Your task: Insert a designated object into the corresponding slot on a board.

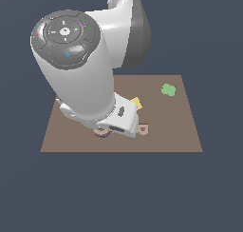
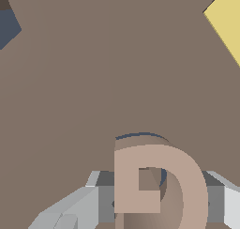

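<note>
Tan-pink G piece [image 2: 161,186] sitting between claw [image 2: 154,200] fingers, claw gripping it, hovering just over G slot [image 2: 140,136] in board [image 2: 93,82]. Advice: aligning outline squarely, lowering slowly, releasing only once flush.

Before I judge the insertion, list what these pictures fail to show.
Slot: wrist view, G piece covers all but a thin dark arc; exterior view, arm and piece hide most of it.
Tool: wrist view, edge cuts off all but the fingertips.
Yellow square, dark cutout: wrist view, each cut by an edge.
</note>
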You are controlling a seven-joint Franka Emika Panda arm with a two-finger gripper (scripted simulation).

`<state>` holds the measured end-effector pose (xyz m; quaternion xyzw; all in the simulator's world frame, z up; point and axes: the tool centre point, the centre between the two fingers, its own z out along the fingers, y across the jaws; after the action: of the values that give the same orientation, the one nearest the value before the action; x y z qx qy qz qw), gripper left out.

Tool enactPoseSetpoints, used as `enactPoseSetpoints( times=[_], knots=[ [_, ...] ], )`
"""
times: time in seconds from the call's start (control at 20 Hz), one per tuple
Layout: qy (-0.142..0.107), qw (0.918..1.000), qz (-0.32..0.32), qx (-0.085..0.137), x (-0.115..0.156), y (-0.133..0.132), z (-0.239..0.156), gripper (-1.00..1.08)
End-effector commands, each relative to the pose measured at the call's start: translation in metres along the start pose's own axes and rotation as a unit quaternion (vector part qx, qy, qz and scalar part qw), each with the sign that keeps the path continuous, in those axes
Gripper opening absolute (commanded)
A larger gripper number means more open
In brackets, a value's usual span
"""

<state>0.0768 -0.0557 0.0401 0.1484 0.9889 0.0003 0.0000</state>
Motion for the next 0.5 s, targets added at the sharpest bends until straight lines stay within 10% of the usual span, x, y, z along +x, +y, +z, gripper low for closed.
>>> enactPoseSetpoints(
  times=[0.0,0.3,0.35,0.45],
  knots=[
    [0.000,1.0000,0.000,0.000,0.0000,0.0001,0.0004,-1.00],
    [0.000,1.0000,-0.002,0.000,-0.0006,0.0005,0.0098,-1.00],
    [0.000,1.0000,-0.002,0.000,-0.0006,0.0005,0.0098,1.00],
    [0.000,1.0000,-0.002,0.000,-0.0006,0.0005,0.0098,1.00]
  ],
)
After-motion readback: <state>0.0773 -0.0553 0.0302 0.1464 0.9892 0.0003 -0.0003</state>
